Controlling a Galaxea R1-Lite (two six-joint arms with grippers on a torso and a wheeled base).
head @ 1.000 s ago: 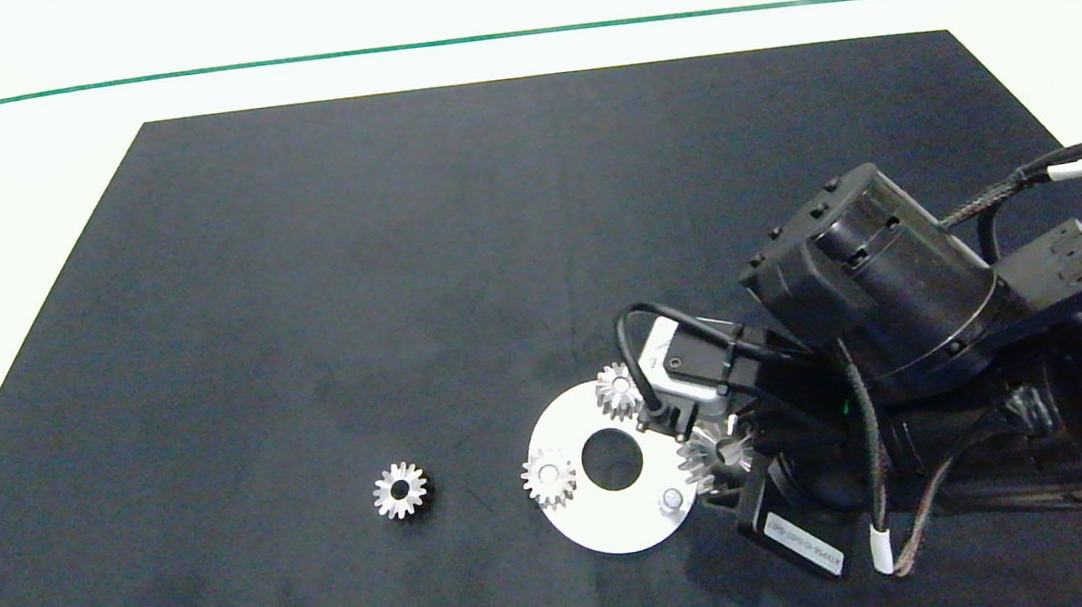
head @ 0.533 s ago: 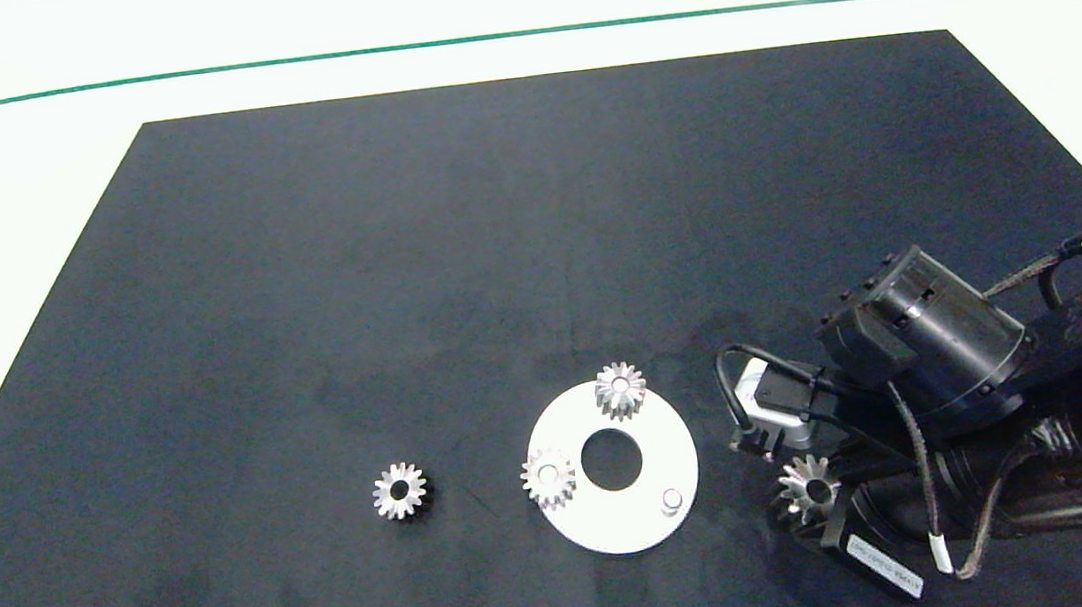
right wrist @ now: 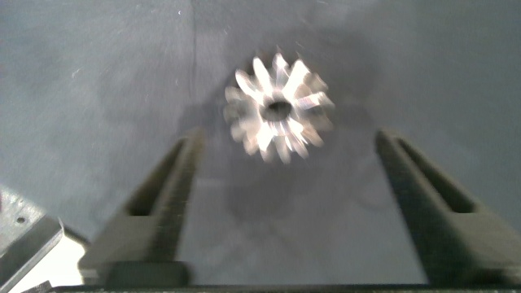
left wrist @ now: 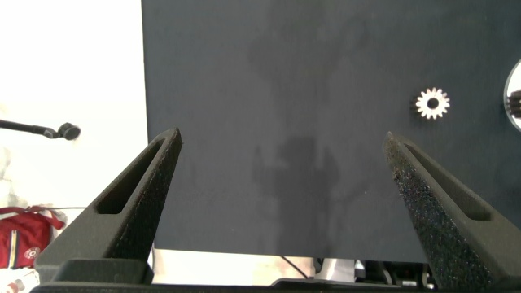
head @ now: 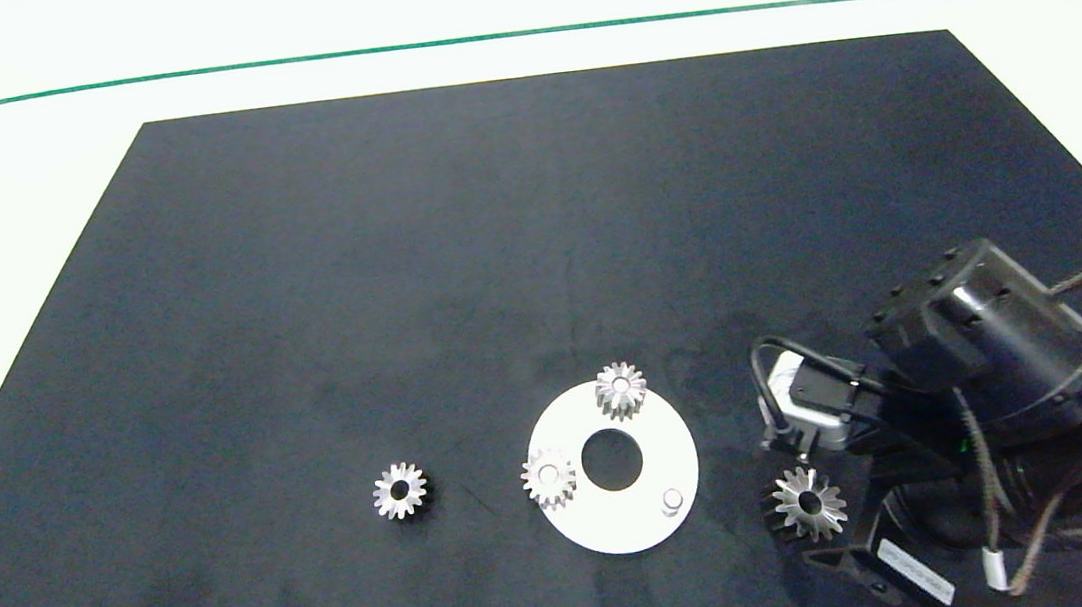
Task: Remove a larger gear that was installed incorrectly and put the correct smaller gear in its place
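Note:
The larger gear (head: 808, 504) lies flat on the black mat, just right of the round silver plate (head: 584, 520). My right gripper (right wrist: 289, 137) is open, and the larger gear (right wrist: 278, 108) rests free just past its fingertips, touching neither finger. The plate holds two small gears (head: 621, 391) (head: 549, 478) and one bare peg (head: 670, 501). The loose smaller gear (head: 400, 490) sits on the mat left of the plate. My left gripper (left wrist: 281, 137) hovers open and empty off to the left, with the smaller gear (left wrist: 432, 103) visible ahead of it.
The black mat (head: 396, 258) covers most of the white table. The right arm's dark wrist and cables (head: 990, 367) fill the near right corner. A green line (head: 275, 66) runs along the far side of the table.
The right gripper carried the larger gear off the plate's peg to the right, let it down on the mat and opened. The arm drew back to the right.

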